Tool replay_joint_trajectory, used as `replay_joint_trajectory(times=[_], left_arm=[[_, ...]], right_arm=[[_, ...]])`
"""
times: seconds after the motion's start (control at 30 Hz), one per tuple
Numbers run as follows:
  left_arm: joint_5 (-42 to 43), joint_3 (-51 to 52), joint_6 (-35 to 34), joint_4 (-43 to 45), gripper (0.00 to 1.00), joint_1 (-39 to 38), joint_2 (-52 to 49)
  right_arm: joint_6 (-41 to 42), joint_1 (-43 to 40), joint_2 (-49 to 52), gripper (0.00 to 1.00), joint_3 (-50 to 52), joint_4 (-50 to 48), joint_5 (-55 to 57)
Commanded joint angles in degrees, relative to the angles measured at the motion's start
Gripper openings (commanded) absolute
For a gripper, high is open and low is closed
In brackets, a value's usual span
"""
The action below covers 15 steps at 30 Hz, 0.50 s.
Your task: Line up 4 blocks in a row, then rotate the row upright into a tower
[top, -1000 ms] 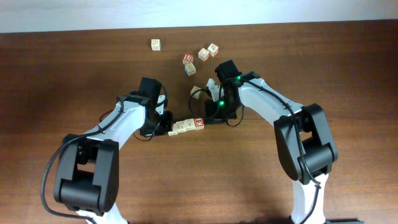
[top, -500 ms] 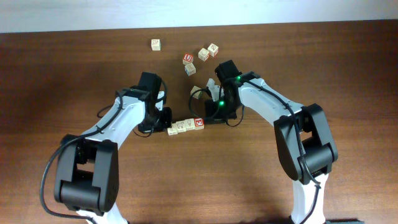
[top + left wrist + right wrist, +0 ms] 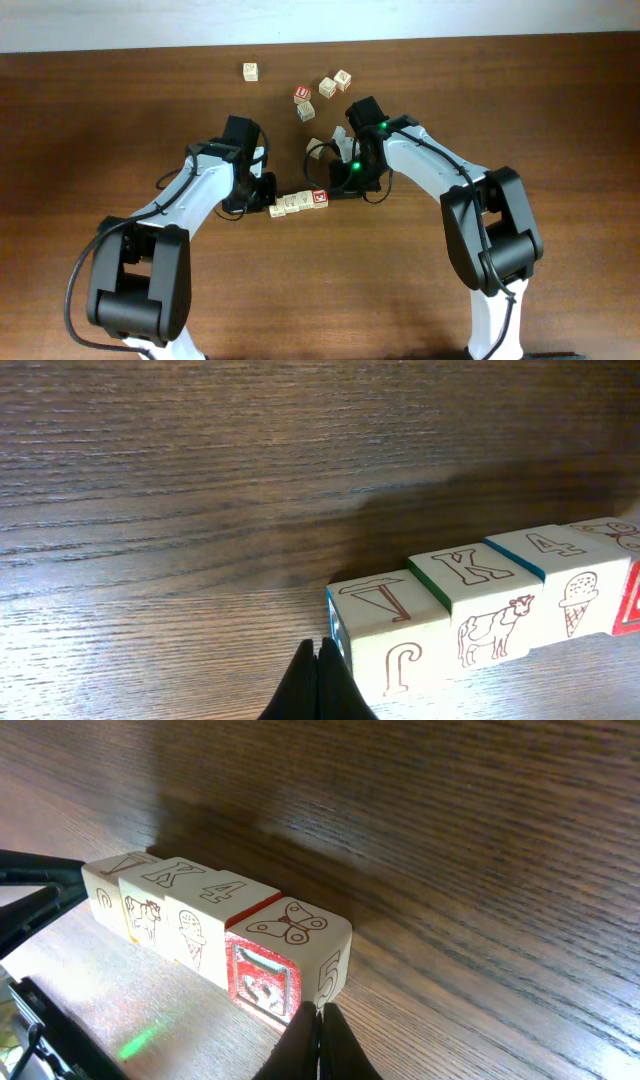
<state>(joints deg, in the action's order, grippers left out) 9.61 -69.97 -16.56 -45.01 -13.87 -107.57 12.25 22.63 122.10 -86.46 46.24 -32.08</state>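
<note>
Dark wooden tabletop [image 3: 100, 120] holds the row of four blocks [image 3: 299, 202], its long axis running from the left gripper [image 3: 318, 672], fingers pressed together just beside the V block [image 3: 385, 605], to the right gripper [image 3: 320, 1038], likewise pinched together beside the butterfly block [image 3: 290, 935].

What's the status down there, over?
Left gripper shut at one end of block row. Right gripper shut at other end. Loose blocks farther back, out of the way.

Four pale wooden blocks [image 3: 299, 202] sit in one touching row on the table [image 3: 500, 80].
Faces show V, K, 4 and a butterfly; the butterfly block [image 3: 290, 955] also has a red-framed face.
</note>
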Motion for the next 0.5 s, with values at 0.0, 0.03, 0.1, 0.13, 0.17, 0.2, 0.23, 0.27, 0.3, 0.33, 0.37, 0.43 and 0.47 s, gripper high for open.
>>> replay_joint_trajectory(times=[0.0, 0.03, 0.1, 0.13, 0.17, 0.2, 0.23, 0.27, 0.3, 0.33, 0.37, 0.43, 0.47], left_arm=[[0.7, -0.8, -1.4, -0.3, 0.0, -0.3, -0.3], [0.7, -0.8, -2.4, -0.3, 0.0, -0.3, -0.3], [0.6, -0.8, -2.4, -0.3, 0.0, -0.4, -0.3], [0.6, -0.8, -2.4, -0.3, 0.0, -0.4, -0.3], [0.6, -0.8, -2.4, -0.3, 0.0, -0.4, -0.3], [0.6, -0.8, -2.4, -0.2, 0.0, -0.4, -0.3], [0.6, -0.8, -2.4, -0.3, 0.0, -0.4, -0.3], [0.6, -0.8, -2.4, -0.2, 0.0, -0.4, -0.3], [0.6, -0.8, -2.4, -0.2, 0.0, -0.4, -0.3], [0.6, -0.8, -2.4, -0.2, 0.0, -0.4, -0.3], [0.6, -0.8, -2.4, -0.2, 0.0, -0.4, -0.3], [0.6, -0.8, -2.4, -0.1, 0.0, -0.4, -0.3], [0.6, -0.8, -2.4, -0.1, 0.0, -0.4, -0.3]], right_arm=[[1.8, -0.1, 1.1, 0.04, -1.2, 0.0, -0.5], [1.8, 0.0, 1.1, 0.05, -1.2, 0.0, -0.5], [3.6, 0.5, 1.1, 0.05, -1.1, -0.7, 0.7], [4.3, 0.8, 1.1, 0.05, -1.0, -0.9, 2.0], [4.3, 1.0, 1.1, 0.04, -1.0, -0.9, 2.4], [4.3, 1.1, 1.1, 0.05, -1.0, -1.0, 2.3], [4.3, 1.3, 1.1, 0.05, -1.0, -1.2, 2.4], [4.3, 1.4, 1.1, 0.04, -1.0, -1.3, 2.4], [4.3, 1.4, 1.1, 0.04, -1.0, -1.4, 2.4], [4.3, 1.5, 1.1, 0.05, -1.0, -1.4, 2.4], [4.3, 1.5, 1.1, 0.05, -1.0, -1.4, 2.3], [4.3, 1.5, 1.1, 0.04, -1.0, -1.5, 2.3], [4.3, 1.5, 1.1, 0.04, -1.0, -1.5, 2.3]])
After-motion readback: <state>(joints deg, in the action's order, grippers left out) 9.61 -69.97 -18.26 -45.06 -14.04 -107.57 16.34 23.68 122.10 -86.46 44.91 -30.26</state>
